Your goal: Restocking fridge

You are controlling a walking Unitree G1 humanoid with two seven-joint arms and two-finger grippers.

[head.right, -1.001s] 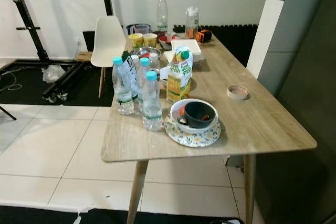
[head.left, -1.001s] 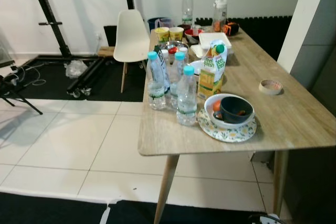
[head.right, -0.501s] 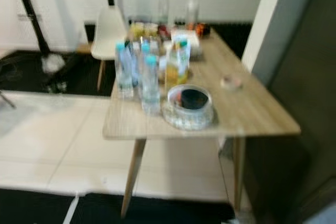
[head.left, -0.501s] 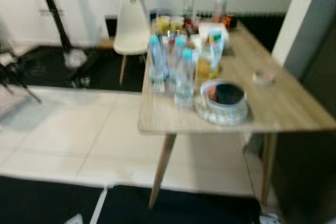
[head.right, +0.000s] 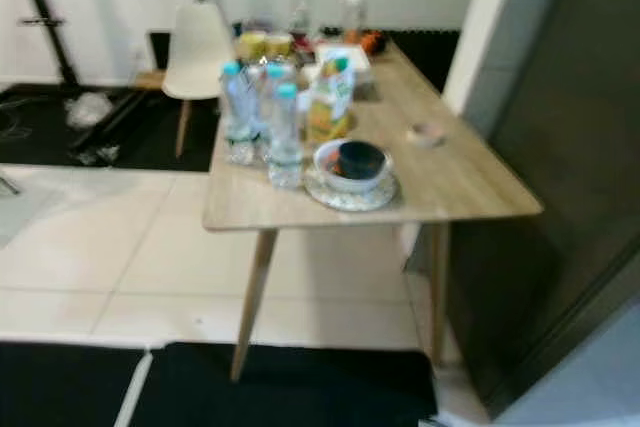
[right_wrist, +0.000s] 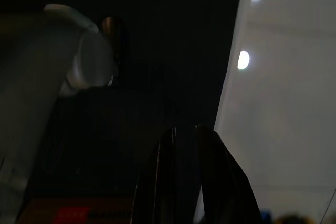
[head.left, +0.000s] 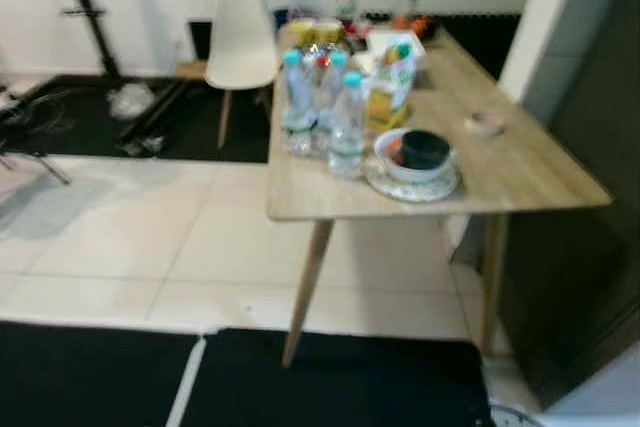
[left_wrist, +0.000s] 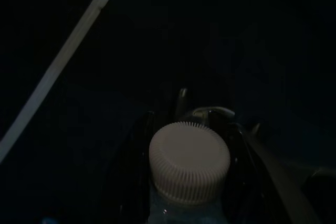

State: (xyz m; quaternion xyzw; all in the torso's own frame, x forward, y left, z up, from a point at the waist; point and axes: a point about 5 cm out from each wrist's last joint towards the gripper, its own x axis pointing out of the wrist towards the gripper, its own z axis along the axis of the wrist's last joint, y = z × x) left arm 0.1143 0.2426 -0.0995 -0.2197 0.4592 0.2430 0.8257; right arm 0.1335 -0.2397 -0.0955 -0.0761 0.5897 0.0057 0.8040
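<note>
Left gripper (left_wrist: 184,129) clenched on bottle (left_wrist: 189,163), white cap up between black fingers (left_wrist: 137,145). Right gripper (right_wrist: 184,145) fingers nearly together, grasping nothing, above dark floor.

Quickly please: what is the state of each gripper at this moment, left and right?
Left gripper: closed on a bottle with a white ribbed cap.
Right gripper: closed, jaws nearly together, holding nothing.
</note>
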